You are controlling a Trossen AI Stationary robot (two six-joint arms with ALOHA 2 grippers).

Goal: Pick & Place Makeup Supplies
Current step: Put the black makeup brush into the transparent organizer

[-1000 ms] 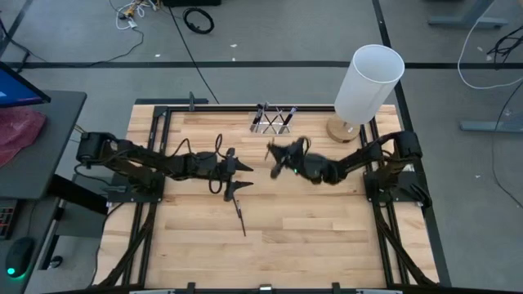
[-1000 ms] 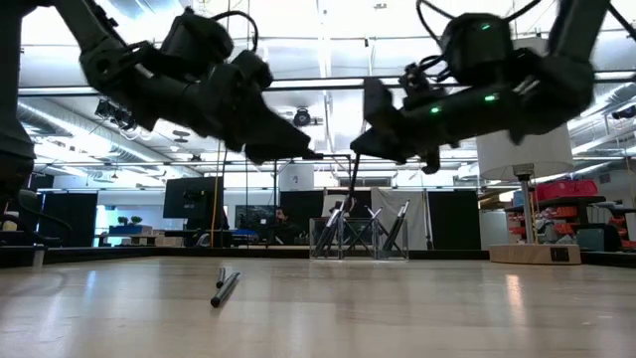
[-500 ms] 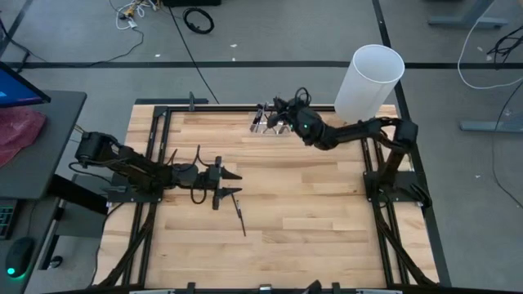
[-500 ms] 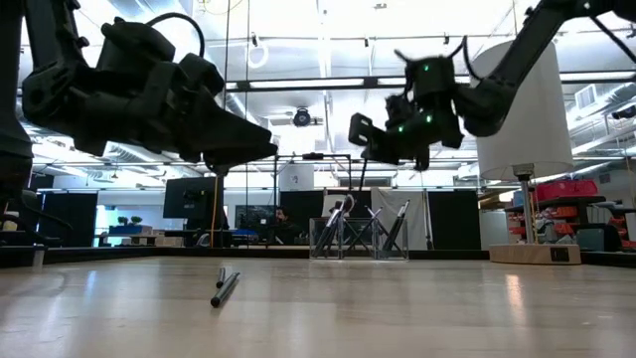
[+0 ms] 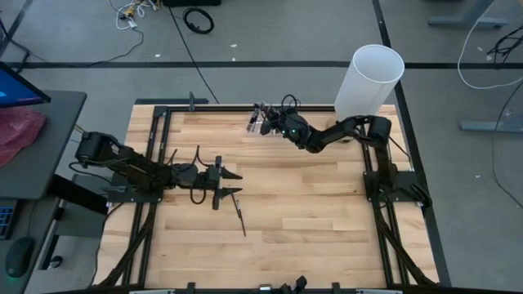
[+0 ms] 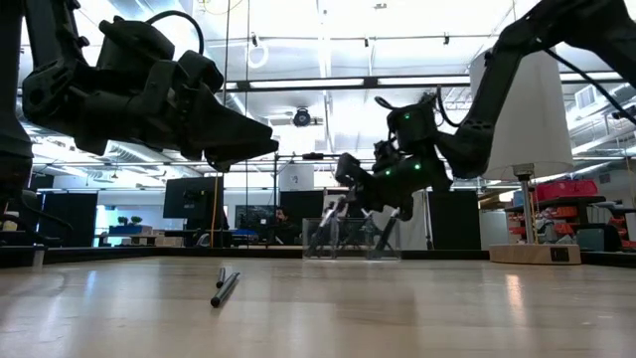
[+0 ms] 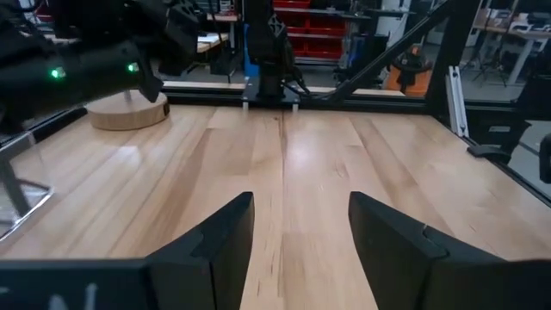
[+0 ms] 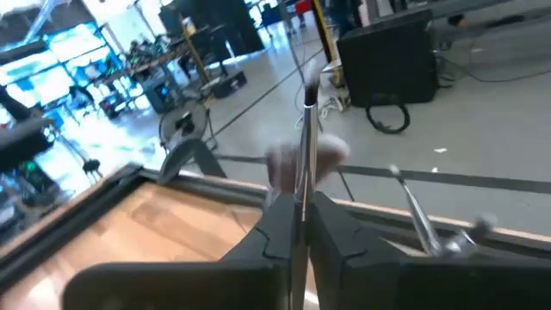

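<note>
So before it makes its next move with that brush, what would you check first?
1. Right gripper shut on the makeup brush: ok, the fingers pinch its thin handle.
2. Right gripper over the clear holder at the table's far edge: ok in the high view.
3. Brush lined up with a free slot: cannot tell; the holder is partly hidden by the arm.
4. Left gripper out of the way: ok, open and empty over the mid-table.
5. Supplies left to collect: not ok, two dark sticks lie on the wooden table.
</note>
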